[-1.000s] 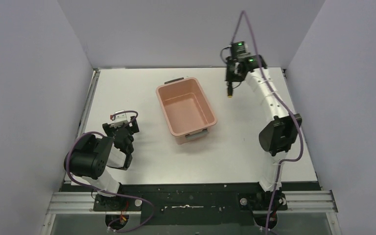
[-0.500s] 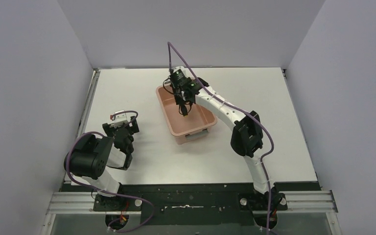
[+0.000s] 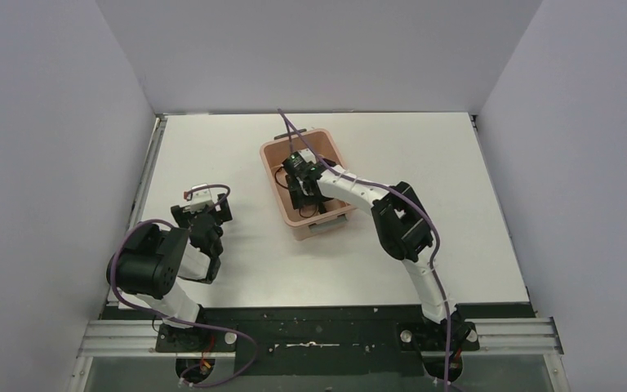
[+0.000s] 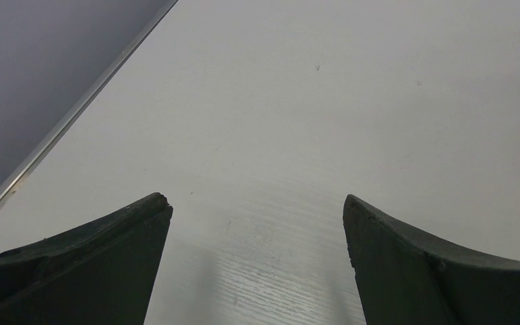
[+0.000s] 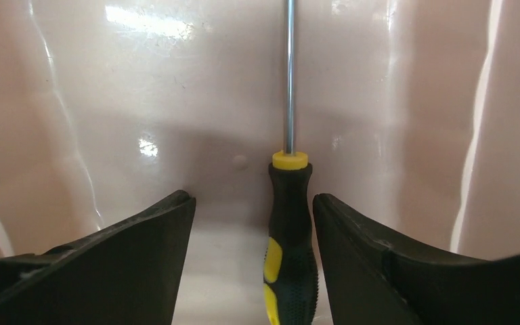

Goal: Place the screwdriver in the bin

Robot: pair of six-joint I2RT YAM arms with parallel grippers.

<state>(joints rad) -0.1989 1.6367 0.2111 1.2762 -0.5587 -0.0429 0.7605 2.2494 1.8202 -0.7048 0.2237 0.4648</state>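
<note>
- Top external view: the bin (image 3: 274,181) sits on the table (image 3: 457,163), in the far middle part, skewed to the table edges. The right arm reaches across from its base and bends down into the bin.
- Right gripper (image 5: 254,203) – it is inside the bin with its fingers spread. From above, the wrist covers much of the bin floor, so the fingertips are not clear in that view.
- Right wrist view: the screwdriver (image 5: 289,203) is between the two fingers with its metal shaft pointing away from the camera. The yellow-and-black handle is nearest the lens, with a yellow collar where the shaft begins.
- The handle is close against the finger on the right of that picture, though actual contact cannot be confirmed. A clear gap separates it from the other finger, so the gripper is not pinching it.
- Salmon-pink bin surface (image 5: 142,81) fills the background of the wrist view on all sides. The screwdriver is therefore within the bin; I cannot tell whether it rests flat on the floor.
- A grey grip (image 3: 318,226) shows at the bin's near short end.
- Left gripper (image 4: 254,200) – fingers spread wide with nothing between them, over bare table (image 4: 311,101). The table's metal edge strip (image 4: 74,115) runs along the upper left of that view.
- From above, the left arm is folded near its base at the table's left side, well apart from the bin.
</note>
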